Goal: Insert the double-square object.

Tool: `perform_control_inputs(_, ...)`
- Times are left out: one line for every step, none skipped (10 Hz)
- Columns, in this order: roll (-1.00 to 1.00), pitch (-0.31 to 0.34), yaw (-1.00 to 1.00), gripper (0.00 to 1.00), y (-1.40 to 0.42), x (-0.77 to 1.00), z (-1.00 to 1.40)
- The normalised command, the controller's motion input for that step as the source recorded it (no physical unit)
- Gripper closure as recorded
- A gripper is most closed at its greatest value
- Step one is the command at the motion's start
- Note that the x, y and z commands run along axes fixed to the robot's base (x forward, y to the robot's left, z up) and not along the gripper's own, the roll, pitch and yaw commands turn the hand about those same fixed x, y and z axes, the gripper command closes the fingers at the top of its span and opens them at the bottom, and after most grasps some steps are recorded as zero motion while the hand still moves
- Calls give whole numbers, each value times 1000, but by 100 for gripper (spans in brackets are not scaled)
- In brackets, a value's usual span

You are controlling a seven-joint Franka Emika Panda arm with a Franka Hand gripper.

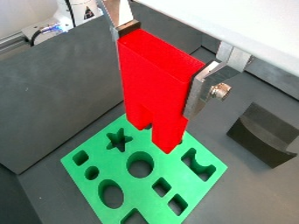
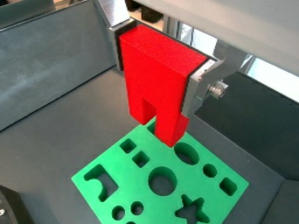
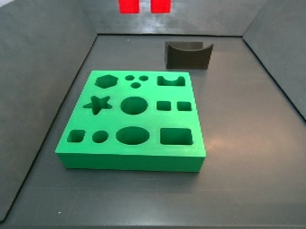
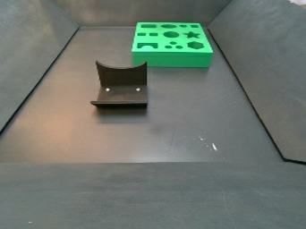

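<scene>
Red double-square object [image 1: 155, 83] clamped upright in gripper [image 1: 158, 79], above green board [image 1: 140, 179].

The gripper [image 1: 156, 74] hangs high, fingers pointing down; in both wrist views its silver fingers [image 2: 201, 86] clamp the double-square object [image 1: 152, 83] on two sides; in a side view only the block's legs [image 3: 143, 6] show at the top edge
</scene>
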Motion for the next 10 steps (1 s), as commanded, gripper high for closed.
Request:
perform_control_inputs(21,90,49,100,3,34,-94)
perform_control_inputs(20,-56,0,100,0,446,-1000)
perform_control_inputs(73,-53,-11,100,-66,460,-1000)
perform_control_inputs(146,0,-134,100,-80,506,-1000)
perform_control_inputs(224,0,-180,100,0,563,-917)
perform_control_inputs(247,0,-211,100,0,563,-877)
perform_control_inputs(270,0,-114,100,0,466,-834)
perform_control_inputs(211,0,-69,100,-83,409,-934)
perform_control_inputs(134,0,-23,100,-231,309,-1000)
perform_control_inputs(163,7,0,100,-260,134,-980)
